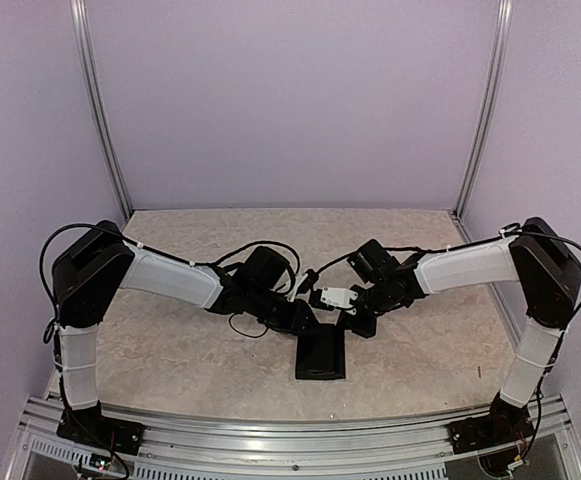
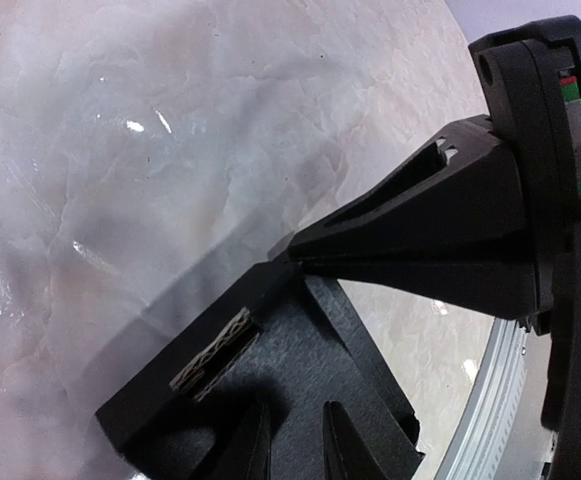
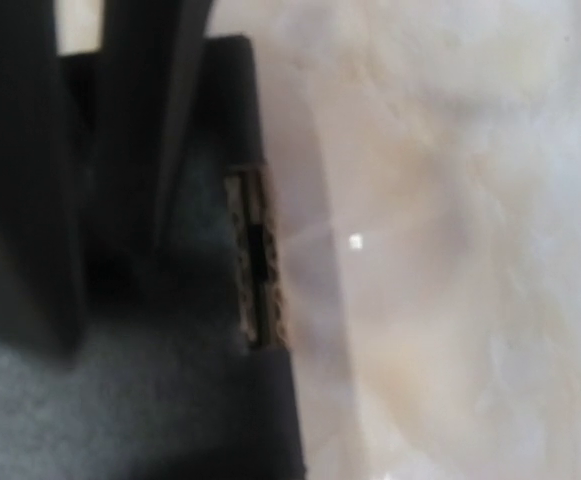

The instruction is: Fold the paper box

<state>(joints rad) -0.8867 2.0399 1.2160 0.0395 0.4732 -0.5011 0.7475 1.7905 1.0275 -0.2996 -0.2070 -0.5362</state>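
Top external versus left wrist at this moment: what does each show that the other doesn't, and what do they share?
Only the top external view shows both arms whole. The left gripper and right gripper meet at the far end of the paper box, whose full outline lies on the table. Only the left wrist view shows the box's pale cut edge and the left fingers close over the cardboard. Both show the black box and the marbled tabletop.

Paper box (image 2: 305,375) is matt black card, kinda grainy, pale core at the cut edge; bench (image 2: 170,150) looks glossy, marble-ish.
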